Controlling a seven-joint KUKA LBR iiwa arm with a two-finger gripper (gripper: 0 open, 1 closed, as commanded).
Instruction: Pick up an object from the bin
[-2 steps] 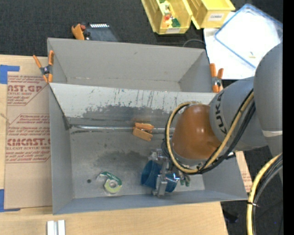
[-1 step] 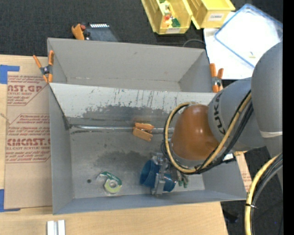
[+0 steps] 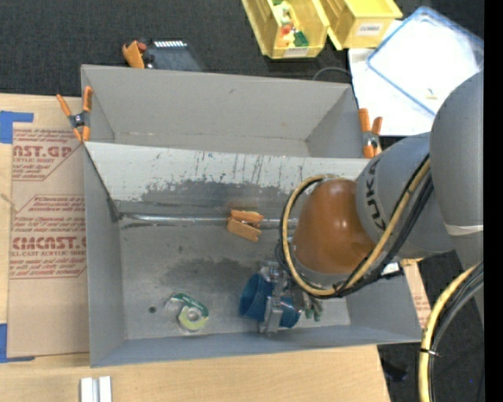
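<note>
While the gripper (image 3: 277,305) sits at lower centre, a blue cup (image 3: 253,297) apparently touches it frame-left; whether it is open cannot be told.

Black letters "UKA", part of the maker's name, ran up the grey arm (image 3: 393,196). Red print on the cardboard sheet (image 3: 39,204) left of the bin (image 3: 212,102) read "CAST" in large letters twice and, beneath, what looked like "CELL-CAST ACRYLIC SHEET"; its finer lines were too small to read. A white label (image 3: 368,28) on a yellow box (image 3: 354,16) was illegible.
</note>
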